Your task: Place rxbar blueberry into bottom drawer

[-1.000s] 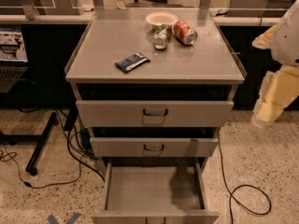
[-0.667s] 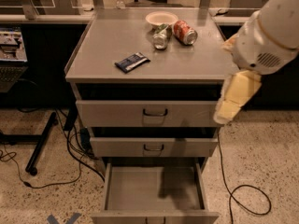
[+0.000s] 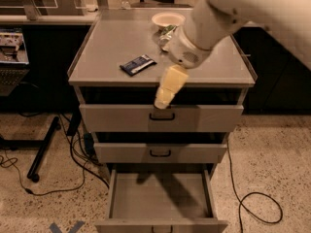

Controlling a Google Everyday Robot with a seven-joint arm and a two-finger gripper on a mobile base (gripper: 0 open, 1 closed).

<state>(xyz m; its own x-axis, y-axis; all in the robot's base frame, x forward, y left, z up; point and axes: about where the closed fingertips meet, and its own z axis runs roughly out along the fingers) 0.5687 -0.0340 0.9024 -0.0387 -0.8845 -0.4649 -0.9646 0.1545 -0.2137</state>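
The rxbar blueberry, a flat dark navy bar with pale print, lies on the grey cabinet top left of centre. The bottom drawer is pulled open below the two upper drawers, and its tray holds nothing. My gripper hangs on the white arm in front of the cabinet's front edge, a little right of and nearer than the bar, above the top drawer's handle. It holds nothing that I can see.
A white bowl and a crumpled can stand at the back of the cabinet top, partly behind my arm. Cables lie on the floor to both sides. A black stand leg is at the left.
My arm has swung left from the right side, across the cabinet top. The gripper now hangs over the front edge near the bar. The red can is now hidden behind the arm.
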